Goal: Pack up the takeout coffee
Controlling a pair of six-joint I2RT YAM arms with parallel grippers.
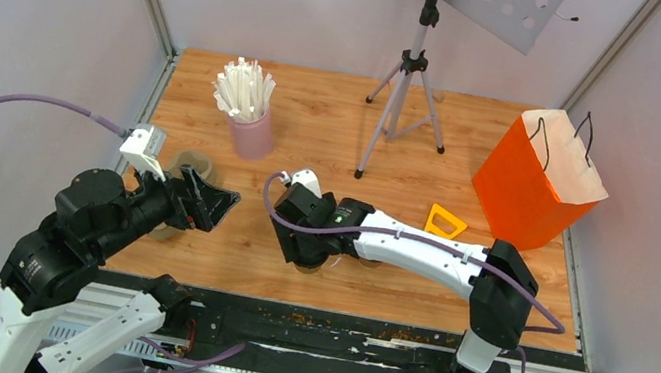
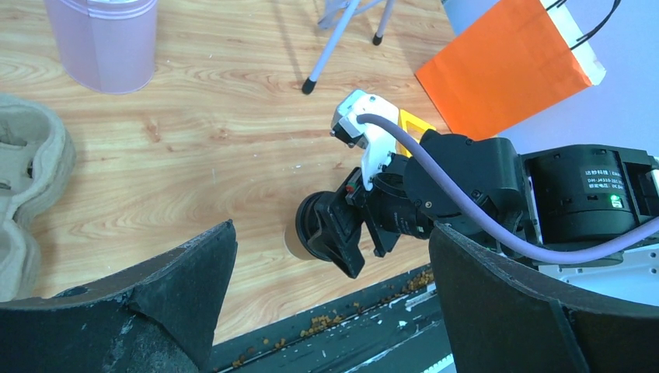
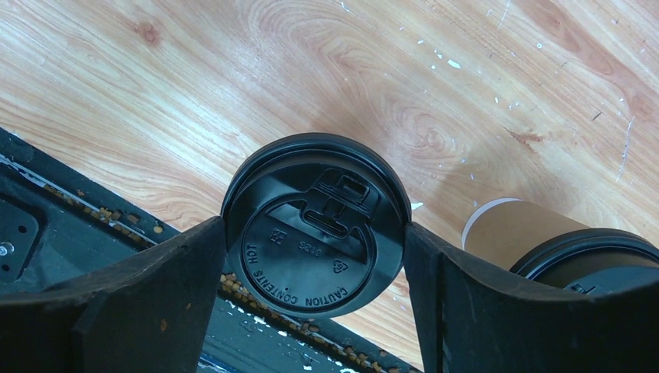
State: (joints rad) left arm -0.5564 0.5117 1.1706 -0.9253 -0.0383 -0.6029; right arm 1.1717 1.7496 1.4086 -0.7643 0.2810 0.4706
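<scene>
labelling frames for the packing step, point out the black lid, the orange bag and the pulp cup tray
black lid (image 3: pixel 315 225): right wrist view, centre of its top face
orange bag (image 1: pixel 523 193): top external view, its orange side panel
pulp cup tray (image 2: pixel 50 163): left wrist view, its outer wall

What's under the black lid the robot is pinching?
Seen from the right pincer, the lid hides everything beneath it. The left wrist view shows a sliver of brown cup below the lid. Whether there is coffee inside cannot be seen.
</scene>
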